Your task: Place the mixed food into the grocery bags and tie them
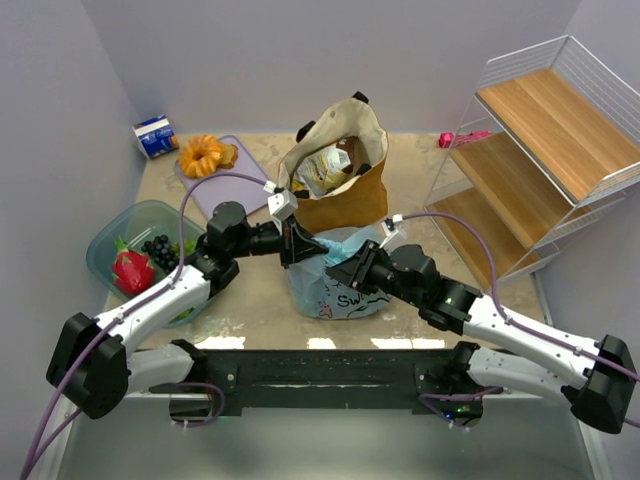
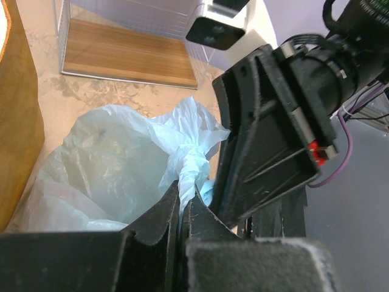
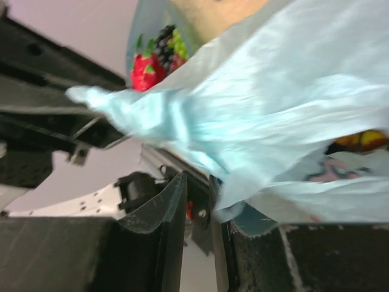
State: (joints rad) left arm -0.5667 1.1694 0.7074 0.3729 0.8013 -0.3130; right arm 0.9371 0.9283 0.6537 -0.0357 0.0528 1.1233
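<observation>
**Light-blue plastic bag** (image 1: 335, 295): stands at centre, near edge of the table, between both arms.
- Mouth gathered into a twisted strand (image 2: 185, 161).
- Left gripper (image 2: 182, 204): fingers pressed together, pinching that strand.
- Right gripper (image 3: 203, 204): jaws slightly open, close to a fold of the bag's film but not yet gripping it.
- Contents: one yellow-orange item (image 3: 358, 141) shows through the film; the rest cannot be told.
- Status: tying appears to be under way. No finished knot is visible.

**Tan tote** (image 1: 345, 205): upright, just behind the blue bag and touching it.
- Mouth wide open, black handles loose.
- Contents: packets (image 1: 328, 168) visible inside.
- Status: filled at least in part, not yet tied.

**Surroundings**
- Left: teal tub (image 1: 140, 207), holding a red fruit (image 1: 130, 270) and dark grapes (image 1: 160, 250).
- Far left: lilac mat (image 1: 225, 190) bearing an orange ring-shaped item (image 1: 203, 155).
- Far left: a blue-and-white carton (image 1: 156, 136).
- Right: wire shelf (image 1: 540, 130).
</observation>
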